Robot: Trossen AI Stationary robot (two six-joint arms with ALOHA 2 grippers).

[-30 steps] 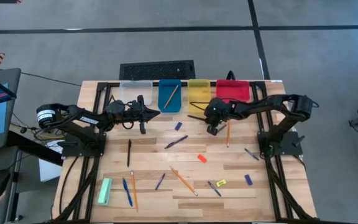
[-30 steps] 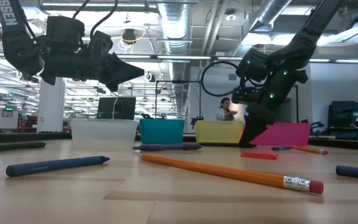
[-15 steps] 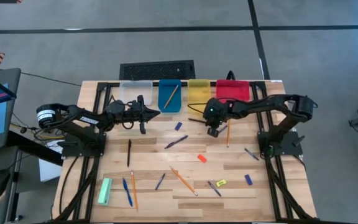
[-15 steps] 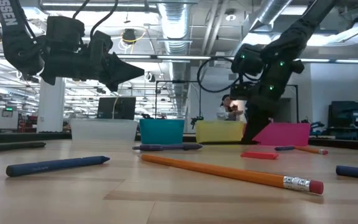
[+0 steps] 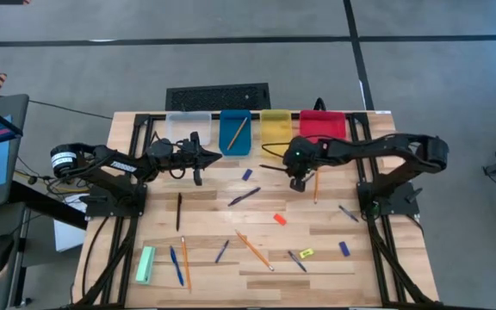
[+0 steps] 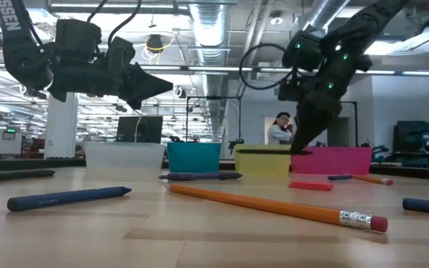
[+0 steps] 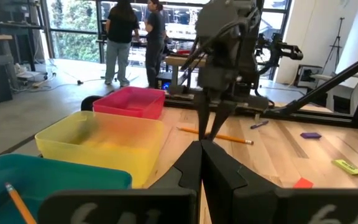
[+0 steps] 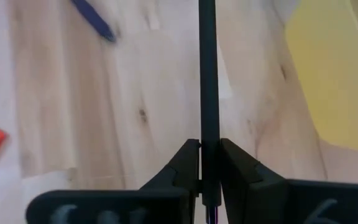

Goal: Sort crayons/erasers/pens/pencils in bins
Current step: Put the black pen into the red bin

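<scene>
Item 1 – right gripper (image 5: 294, 178): hanging above the table just in front of the yellow bin (image 5: 275, 125), fingers (image 8: 182, 163) clamped on a thin dark pen (image 8: 208, 74); pen sticking out level, off the wood.
Item 2 – left gripper (image 5: 216, 154): hovering near the blue bin (image 5: 235, 132), fingers pressed together, carrying nothing.
Item 3 – bins, back row: clear bin (image 5: 188, 127), blue w/ one orange pencil (image 5: 237, 130) lying inside, yellow, red bin (image 5: 322, 125).
Item 4 – loose stock on table: pencil (image 5: 316, 185) lying just beside right gripper; dark pen (image 5: 244, 196) mid-table; red eraser (image 5: 279, 219); blue eraser (image 5: 247, 174); long pencil (image 5: 254, 250) toward the front; yellow eraser (image 5: 306, 253); green block (image 5: 145, 264) at front left.
Item 5 – bkgd: two people standing beyond the table in left wrist view.
</scene>
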